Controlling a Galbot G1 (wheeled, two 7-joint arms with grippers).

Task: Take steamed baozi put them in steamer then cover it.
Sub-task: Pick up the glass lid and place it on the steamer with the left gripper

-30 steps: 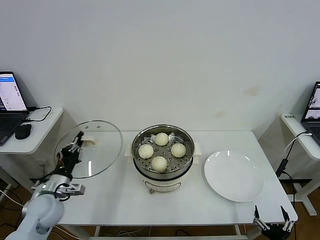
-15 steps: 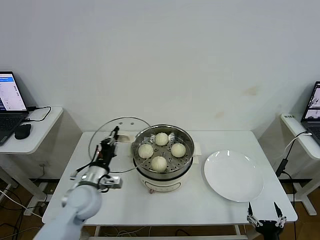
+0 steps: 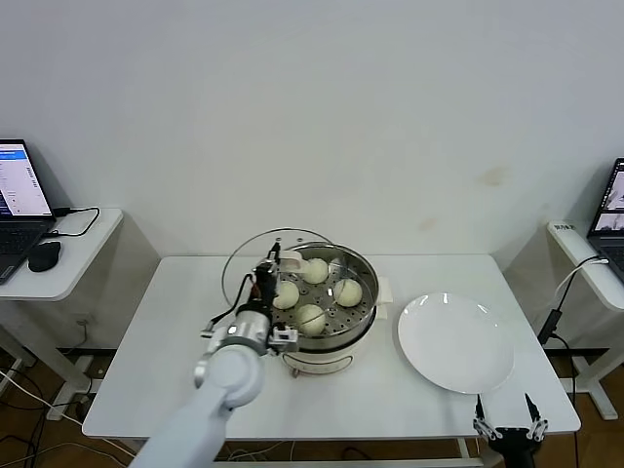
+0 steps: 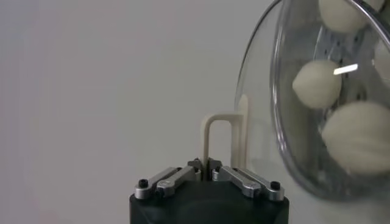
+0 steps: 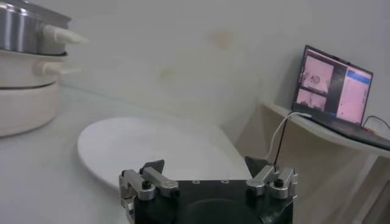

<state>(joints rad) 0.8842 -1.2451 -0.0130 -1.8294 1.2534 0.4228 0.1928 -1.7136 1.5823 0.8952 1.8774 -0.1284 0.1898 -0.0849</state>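
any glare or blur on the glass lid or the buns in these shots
Head view: the cover shows only as a thin rim arc, its glass near invisible against the wall; the left gripper holds its handle. Left wrist view: a bright glint streaks the cover, and the steamed baozi look soft and out of focus. Right wrist view: the steamer has blurred edges.

The left arm is stretched forward, its left gripper [image 3: 270, 274] raised and clamped on a handle. The right gripper [image 3: 507, 430] is held low at the near right, fingers spread apart.
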